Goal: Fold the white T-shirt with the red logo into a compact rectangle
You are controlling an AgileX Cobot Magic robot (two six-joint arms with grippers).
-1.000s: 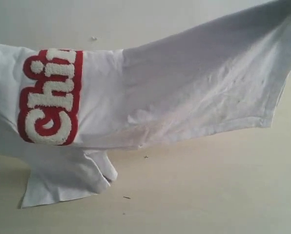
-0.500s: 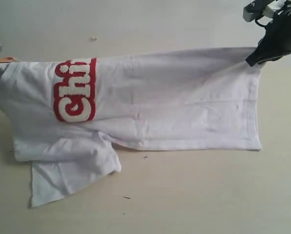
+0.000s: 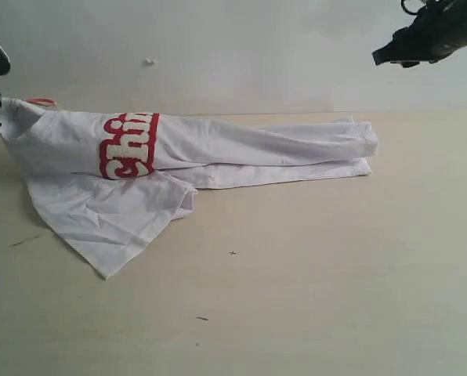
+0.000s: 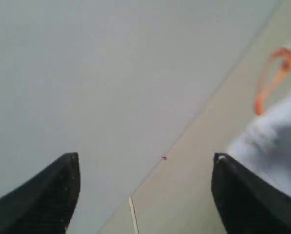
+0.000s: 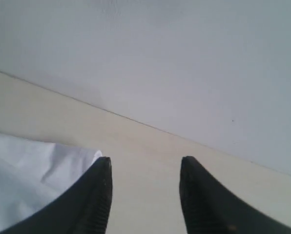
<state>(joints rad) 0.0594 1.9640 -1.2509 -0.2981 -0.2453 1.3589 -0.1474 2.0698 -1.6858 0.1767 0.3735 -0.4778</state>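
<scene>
The white T-shirt (image 3: 241,149) lies on the table as a long folded band, with a loose sleeve flap (image 3: 112,219) spread toward the front left. The red logo (image 3: 128,146) shows partly, wrapped over the fold near the left end. An orange neck tag (image 4: 272,78) pokes out at the shirt's left end. My left gripper (image 4: 145,161) is open and empty beside the collar end (image 4: 275,141). My right gripper (image 5: 144,163) is open and empty, raised above the shirt's right end (image 5: 33,165); in the exterior view it (image 3: 386,56) hangs at the top right.
The beige table (image 3: 312,282) runs back to a pale grey wall (image 3: 233,47). A few small specks (image 3: 202,318) lie on the table in front of the shirt.
The shirt was held up stretched in the air, then lowered and laid on the table as a folded band. Both grippers have let go and pulled back from the cloth.
</scene>
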